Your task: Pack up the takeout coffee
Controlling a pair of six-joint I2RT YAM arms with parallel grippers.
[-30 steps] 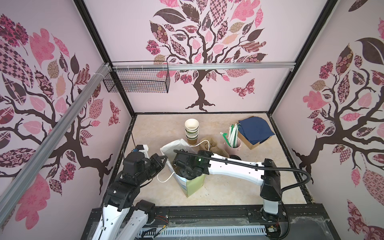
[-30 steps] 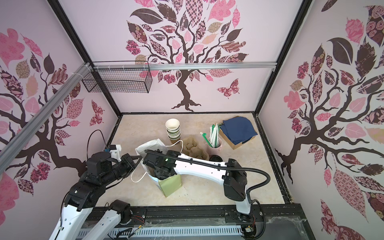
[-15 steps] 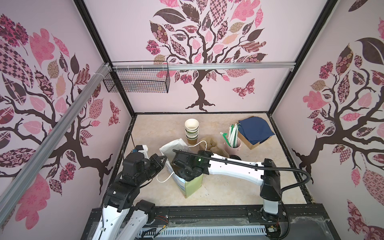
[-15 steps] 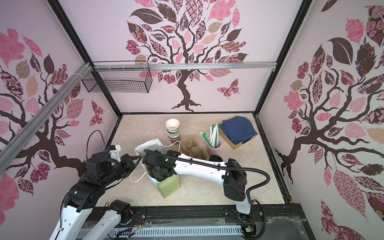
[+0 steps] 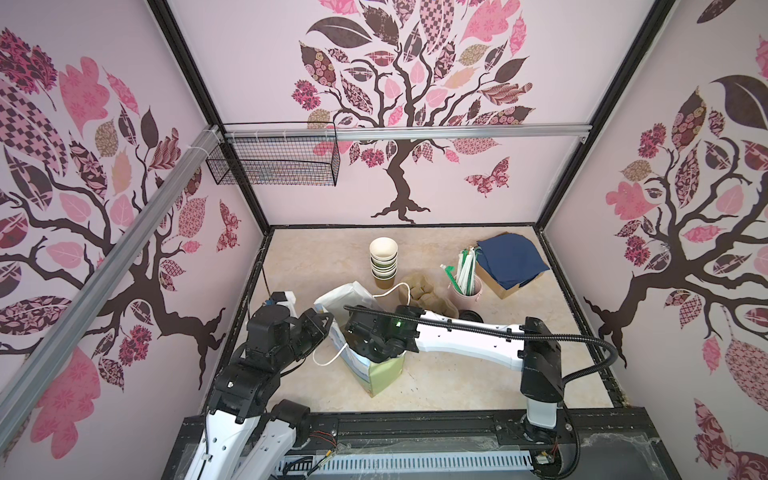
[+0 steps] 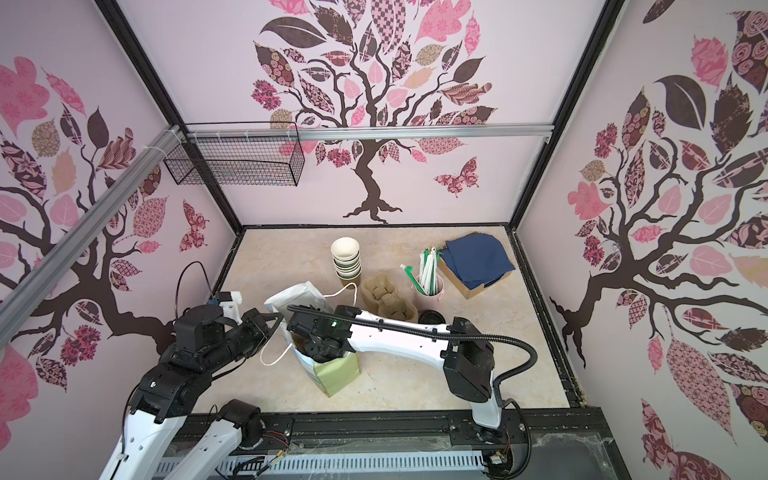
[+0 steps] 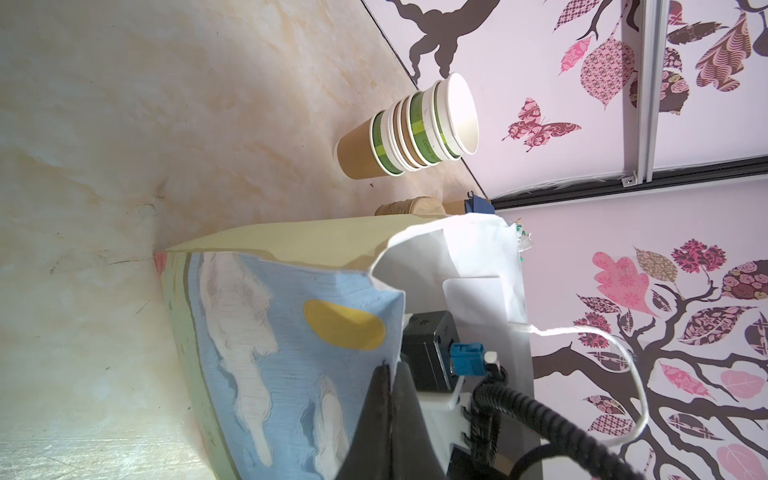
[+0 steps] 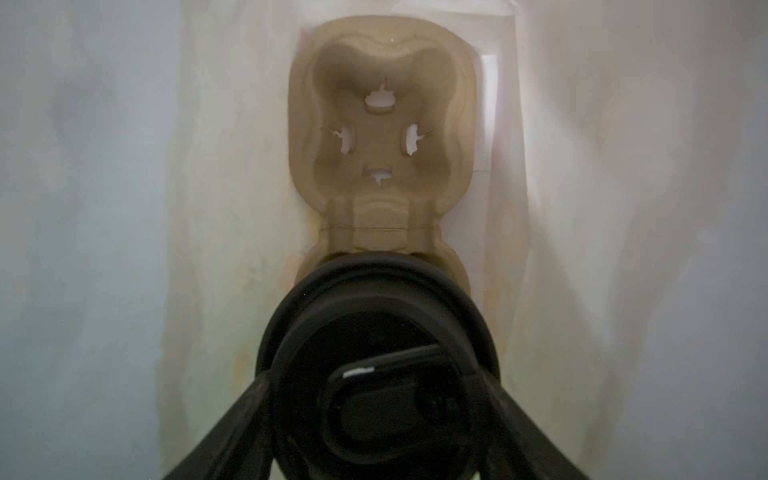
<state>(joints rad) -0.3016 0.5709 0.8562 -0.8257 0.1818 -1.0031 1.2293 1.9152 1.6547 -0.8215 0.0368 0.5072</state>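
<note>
Deep in bag (image 5: pixel 380 376), right jaws clasp takeout coffee (image 8: pixel 374 316), left jaws pinch rim

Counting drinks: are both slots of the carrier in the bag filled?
No, one slot of the carrier is bare, cut-outs showing; the takeout coffee covers the other.

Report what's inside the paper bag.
In the paper bag: a pulp carrier, one well empty; the right gripper holds the takeout coffee at the other well. Its lid hides the cup body.
</note>
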